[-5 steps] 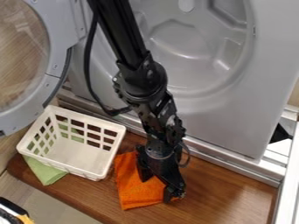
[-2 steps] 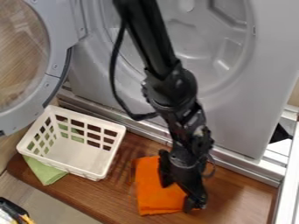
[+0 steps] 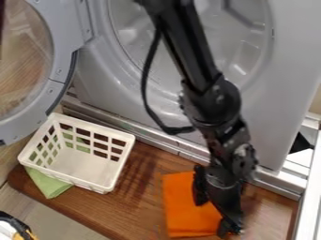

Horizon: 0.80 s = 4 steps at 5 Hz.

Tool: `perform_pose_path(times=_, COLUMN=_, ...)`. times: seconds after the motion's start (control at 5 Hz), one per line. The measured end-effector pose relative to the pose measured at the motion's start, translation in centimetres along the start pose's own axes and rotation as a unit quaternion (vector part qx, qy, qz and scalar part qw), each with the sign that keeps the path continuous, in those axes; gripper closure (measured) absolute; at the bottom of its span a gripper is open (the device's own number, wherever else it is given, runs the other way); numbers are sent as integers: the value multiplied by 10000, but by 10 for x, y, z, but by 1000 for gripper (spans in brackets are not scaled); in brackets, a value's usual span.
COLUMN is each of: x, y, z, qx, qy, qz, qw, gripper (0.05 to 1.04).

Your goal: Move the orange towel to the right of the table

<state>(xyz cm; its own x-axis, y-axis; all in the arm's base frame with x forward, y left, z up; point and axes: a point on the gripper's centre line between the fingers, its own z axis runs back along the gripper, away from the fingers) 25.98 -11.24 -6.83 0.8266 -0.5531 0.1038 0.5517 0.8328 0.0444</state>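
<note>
Towel [image 3: 184,206] lies short of the table [image 3: 134,201]'s right edge, under a gripper [image 3: 213,219] with jaws parted; light, even pressure and a level rightward slide should prevent bunching.

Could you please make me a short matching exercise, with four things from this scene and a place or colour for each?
1. Basket
2. Green cloth
3. Orange towel
4. Tool

A. Black, down at the orange towel
B. Partly hidden by the basket
C. On the wooden surface, right of the basket in the picture
D. White, with openings in its sides

Pairs: 1-D, 2-B, 3-C, 4-A
</note>
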Motion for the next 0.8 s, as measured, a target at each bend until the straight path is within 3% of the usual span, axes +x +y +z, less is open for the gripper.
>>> perform_pose_path(times=0.4, x=24, y=-25, z=-5, qx=-115, qy=-64, qz=-538, qw=9985, gripper=84)
perform_pose_path(times=0.8, x=29, y=-30, z=-10, qx=-196, qy=-6, qz=-652, qw=9977, gripper=83)
